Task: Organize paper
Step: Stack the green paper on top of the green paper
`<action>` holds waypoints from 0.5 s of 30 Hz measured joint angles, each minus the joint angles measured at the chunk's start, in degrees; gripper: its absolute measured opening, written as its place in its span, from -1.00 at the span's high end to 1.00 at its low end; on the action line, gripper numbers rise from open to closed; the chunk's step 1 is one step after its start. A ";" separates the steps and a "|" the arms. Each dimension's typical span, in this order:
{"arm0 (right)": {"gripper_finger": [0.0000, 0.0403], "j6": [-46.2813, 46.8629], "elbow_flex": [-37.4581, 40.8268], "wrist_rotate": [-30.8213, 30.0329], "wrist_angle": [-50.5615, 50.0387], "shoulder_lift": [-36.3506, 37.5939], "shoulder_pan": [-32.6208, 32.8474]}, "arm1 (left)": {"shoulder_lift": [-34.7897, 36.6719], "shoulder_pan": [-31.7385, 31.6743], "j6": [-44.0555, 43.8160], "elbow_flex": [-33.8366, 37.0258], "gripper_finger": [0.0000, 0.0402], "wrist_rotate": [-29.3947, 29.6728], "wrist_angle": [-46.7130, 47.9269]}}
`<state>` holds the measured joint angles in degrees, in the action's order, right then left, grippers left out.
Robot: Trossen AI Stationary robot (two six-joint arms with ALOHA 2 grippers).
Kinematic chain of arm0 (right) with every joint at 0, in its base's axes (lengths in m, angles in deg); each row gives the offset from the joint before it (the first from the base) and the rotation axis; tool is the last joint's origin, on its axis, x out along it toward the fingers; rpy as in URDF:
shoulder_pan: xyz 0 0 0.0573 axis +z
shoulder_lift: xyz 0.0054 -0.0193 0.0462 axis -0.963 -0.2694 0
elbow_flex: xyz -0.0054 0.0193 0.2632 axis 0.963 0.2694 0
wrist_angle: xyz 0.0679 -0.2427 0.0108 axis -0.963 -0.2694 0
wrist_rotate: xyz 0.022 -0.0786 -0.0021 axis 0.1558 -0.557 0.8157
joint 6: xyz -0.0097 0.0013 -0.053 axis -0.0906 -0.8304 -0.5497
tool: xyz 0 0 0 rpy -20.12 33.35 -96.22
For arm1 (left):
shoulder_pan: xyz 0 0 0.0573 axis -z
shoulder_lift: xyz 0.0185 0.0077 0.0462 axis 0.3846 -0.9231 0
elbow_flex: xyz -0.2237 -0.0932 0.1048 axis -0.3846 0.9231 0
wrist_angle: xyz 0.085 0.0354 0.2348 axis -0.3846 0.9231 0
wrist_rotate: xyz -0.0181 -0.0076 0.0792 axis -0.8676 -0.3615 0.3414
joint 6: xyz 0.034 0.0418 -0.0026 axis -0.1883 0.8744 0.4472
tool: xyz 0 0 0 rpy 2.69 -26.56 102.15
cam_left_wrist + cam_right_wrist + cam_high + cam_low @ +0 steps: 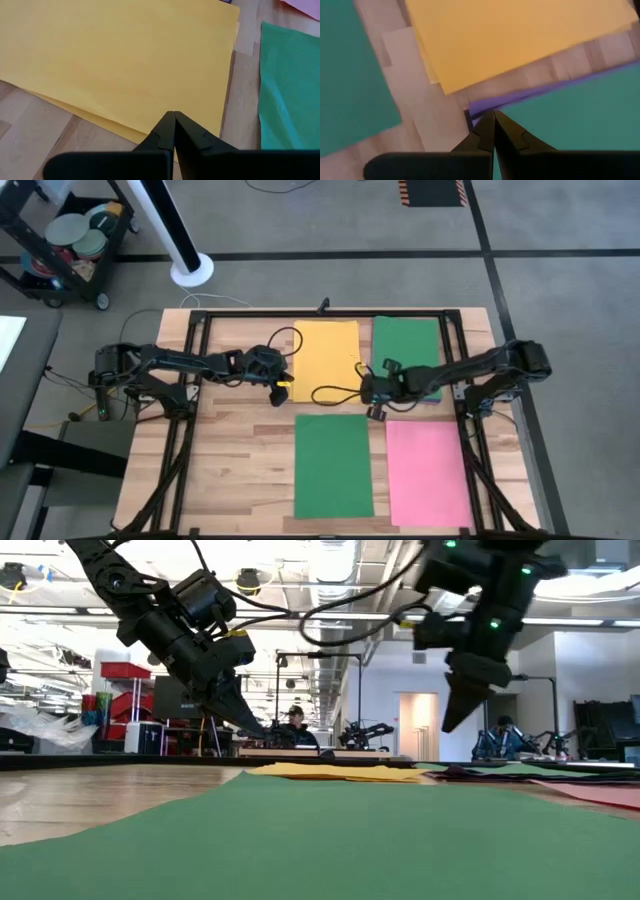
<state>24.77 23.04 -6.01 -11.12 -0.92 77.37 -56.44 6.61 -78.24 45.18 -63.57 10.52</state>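
Both end effectors are clenched on nothing, operator. Left end effector (pixel 284 393) hangs just above the near-left corner of the yellow paper (pixel 325 361); in its wrist view the tips (pixel 173 131) meet in a point over that sheet's edge. Right end effector (pixel 377 412) hangs over the near-left corner of the far green paper (pixel 407 352), tips (pixel 493 131) pressed together.

You've got four patches of paper on the wooden tabletop (pixel 240 450):
- yellow, far centre. More than one sheet: a second yellow edge pokes out under the top one (pixel 75 107), slightly fanned.
- far green, just right of the yellow, with a narrow strip of bare wood between them.
- purple sheet (pixel 520 95) under the far green, showing only as a thin strip along the green's edge. A dark edge shows right at the corner; can't tell if that's another sheet.
- near green paper (pixel 333 465), single-looking, flat, near centre.
- pink paper (pixel 428 473), right of the near green, apart from it, flat.

All of it is plain, matte, rectangular, with a light crease in the near green. In the low view the yellow stack's edge (pixel 340 772) lifts slightly off the wood.

No writing, brand or label readable on the paper or the arms.
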 joint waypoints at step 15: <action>0.51 3.01 7.52 -3.16 6.42 0.98 0.73 | 0.00 0.02 0.15 0.00 1.00 -0.04 -0.87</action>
<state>27.79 30.56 -9.17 -4.70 0.06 78.10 -56.44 6.63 -78.09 45.18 -63.61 9.65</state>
